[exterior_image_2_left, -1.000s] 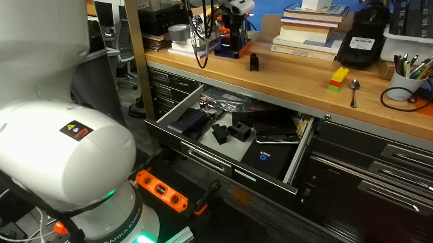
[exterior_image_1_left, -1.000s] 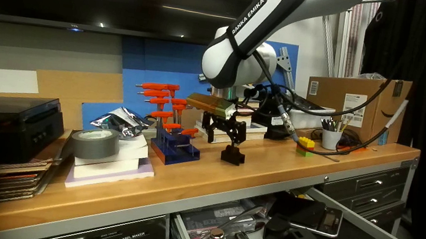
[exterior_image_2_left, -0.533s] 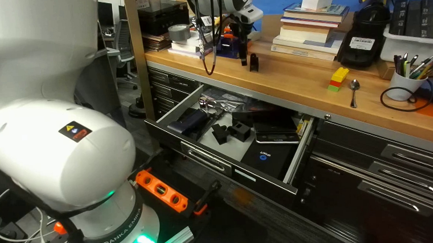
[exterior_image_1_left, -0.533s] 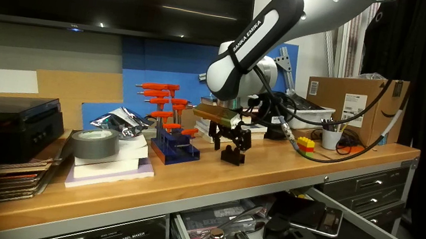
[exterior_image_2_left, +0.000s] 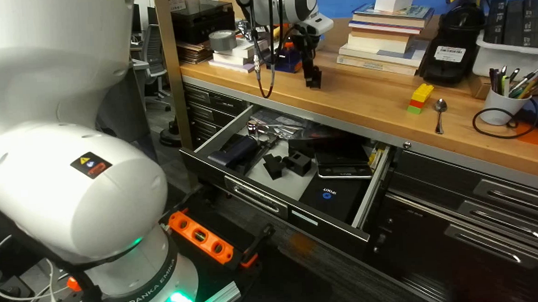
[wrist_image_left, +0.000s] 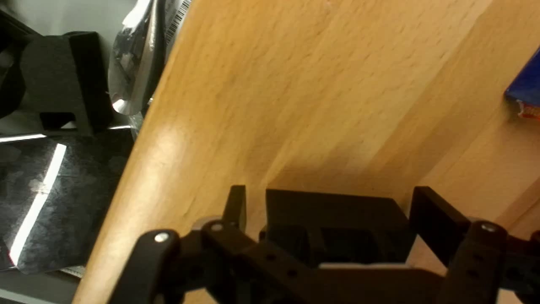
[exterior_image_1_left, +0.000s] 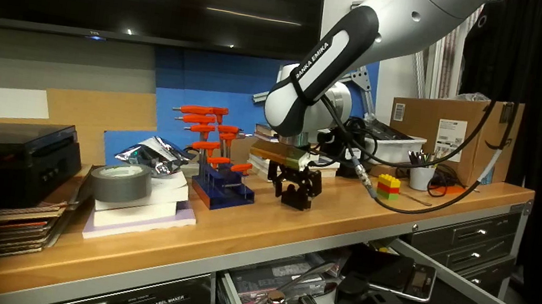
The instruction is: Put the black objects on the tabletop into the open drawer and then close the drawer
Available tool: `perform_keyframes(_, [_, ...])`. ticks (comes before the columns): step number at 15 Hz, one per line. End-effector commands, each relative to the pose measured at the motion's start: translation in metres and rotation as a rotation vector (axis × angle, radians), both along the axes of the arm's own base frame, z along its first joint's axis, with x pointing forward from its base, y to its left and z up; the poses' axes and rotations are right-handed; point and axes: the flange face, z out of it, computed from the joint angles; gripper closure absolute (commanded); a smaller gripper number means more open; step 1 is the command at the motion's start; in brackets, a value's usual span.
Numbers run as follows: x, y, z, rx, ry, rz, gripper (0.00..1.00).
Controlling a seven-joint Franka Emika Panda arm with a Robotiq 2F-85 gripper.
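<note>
As the gripper (wrist_image_left: pixel 331 204) drops in with its jaws spread wide, the black block (wrist_image_left: pixel 333 213) on the counter (exterior_image_1_left: pixel 343 207) now sits between them, nothing pinched yet; that should set up the grab, and the drawer (exterior_image_2_left: pixel 337 232) stands pulled out, ready.
</note>
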Motion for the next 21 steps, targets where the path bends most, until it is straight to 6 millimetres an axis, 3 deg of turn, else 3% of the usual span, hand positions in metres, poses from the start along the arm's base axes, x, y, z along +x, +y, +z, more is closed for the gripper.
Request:
perform_keyframes(1, [0.015,-0.003,0.004,0.016,-0.015,0.024,0.0])
perform_keyframes(13, [0.026,-0.029,-0.005,0.005,-0.014,0.019,0.0])
perform_keyframes(14, [0.025,-0.029,-0.006,0.007,-0.009,0.049,0.25])
perform_keyframes(15, [0.025,-0.029,-0.007,0.007,-0.006,0.058,0.26])
perform_keyframes(17, [0.025,-0.029,-0.005,0.018,0.001,0.081,0.38])
perform_keyframes(21, [0.02,-0.031,-0.002,0.034,0.022,0.107,0.38])
